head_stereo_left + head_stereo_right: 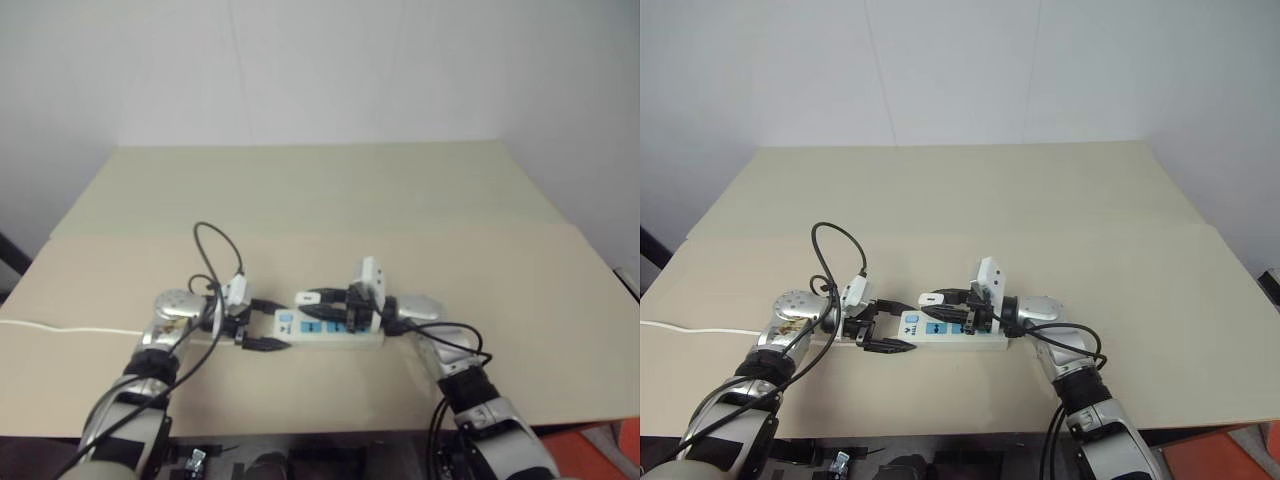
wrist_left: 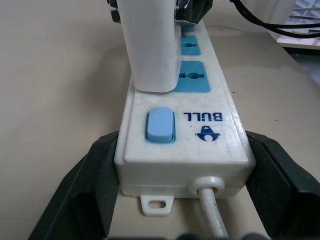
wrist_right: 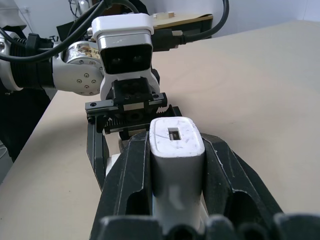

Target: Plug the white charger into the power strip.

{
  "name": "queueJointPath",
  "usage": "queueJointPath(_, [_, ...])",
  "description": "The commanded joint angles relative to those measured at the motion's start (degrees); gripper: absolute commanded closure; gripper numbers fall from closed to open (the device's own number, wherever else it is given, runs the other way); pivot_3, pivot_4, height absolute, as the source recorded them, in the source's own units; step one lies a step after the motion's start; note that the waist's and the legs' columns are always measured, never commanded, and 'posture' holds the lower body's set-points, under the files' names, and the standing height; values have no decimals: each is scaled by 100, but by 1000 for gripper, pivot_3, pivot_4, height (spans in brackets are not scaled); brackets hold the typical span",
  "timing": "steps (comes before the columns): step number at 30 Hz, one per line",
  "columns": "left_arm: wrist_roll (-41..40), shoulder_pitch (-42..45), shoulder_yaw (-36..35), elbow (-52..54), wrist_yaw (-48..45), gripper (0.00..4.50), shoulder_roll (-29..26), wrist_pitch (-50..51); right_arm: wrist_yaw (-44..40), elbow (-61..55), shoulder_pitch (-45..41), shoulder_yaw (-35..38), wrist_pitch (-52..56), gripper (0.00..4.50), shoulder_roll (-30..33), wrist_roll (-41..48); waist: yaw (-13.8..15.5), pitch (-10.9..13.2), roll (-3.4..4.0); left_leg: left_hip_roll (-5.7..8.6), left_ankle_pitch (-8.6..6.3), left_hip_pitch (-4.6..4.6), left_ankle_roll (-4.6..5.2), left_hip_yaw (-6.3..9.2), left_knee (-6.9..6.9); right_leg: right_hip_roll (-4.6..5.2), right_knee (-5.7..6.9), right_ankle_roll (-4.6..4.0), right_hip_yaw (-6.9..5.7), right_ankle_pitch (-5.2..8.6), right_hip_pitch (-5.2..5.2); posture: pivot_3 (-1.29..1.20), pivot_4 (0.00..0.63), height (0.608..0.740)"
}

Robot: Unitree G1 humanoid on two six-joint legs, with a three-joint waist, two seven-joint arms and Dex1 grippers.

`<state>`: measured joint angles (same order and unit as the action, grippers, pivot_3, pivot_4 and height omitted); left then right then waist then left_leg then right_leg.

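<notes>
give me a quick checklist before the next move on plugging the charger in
1. Left gripper clamped on the switch end of the power strip: ok.
2. Right gripper shut on the white charger: ok.
3. Charger held over the strip's socket row, near the switch: ok.
4. Prongs lined up with a blue socket: cannot tell, the charger body hides them.
5. Charger fully seated: cannot tell.
6. Strip flat on the table: ok.
</notes>
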<state>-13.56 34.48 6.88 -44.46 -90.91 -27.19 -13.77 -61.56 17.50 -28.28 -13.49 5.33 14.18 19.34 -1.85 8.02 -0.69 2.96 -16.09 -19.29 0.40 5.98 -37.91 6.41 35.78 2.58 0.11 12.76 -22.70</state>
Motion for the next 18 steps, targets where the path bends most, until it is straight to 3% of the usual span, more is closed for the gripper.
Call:
queueJointPath(1, [-141,35,-181,227,-86,1127,-84,-56,-26,303,321,44,49,3402,123,-152,6,0,0,0,0,-1,0,0,0,0,0,0,0,0,0,0,150,740])
queueJointPath(11, [-72,64,-145,141,-71,1127,-61,-155,-65,505,289,-11,-400,3402,82,-350,14,0,0,1,0,-2,1,-3,1,0,-2,1,5,0,-4,0,150,740])
queueJointPath(18, [-75,59,-155,143,-49,1127,-47,-164,-37,507,264,25,-459,1071,42,-381,13,0,-1,1,0,0,1,-6,2,0,-4,1,9,1,-4,0,150,740])
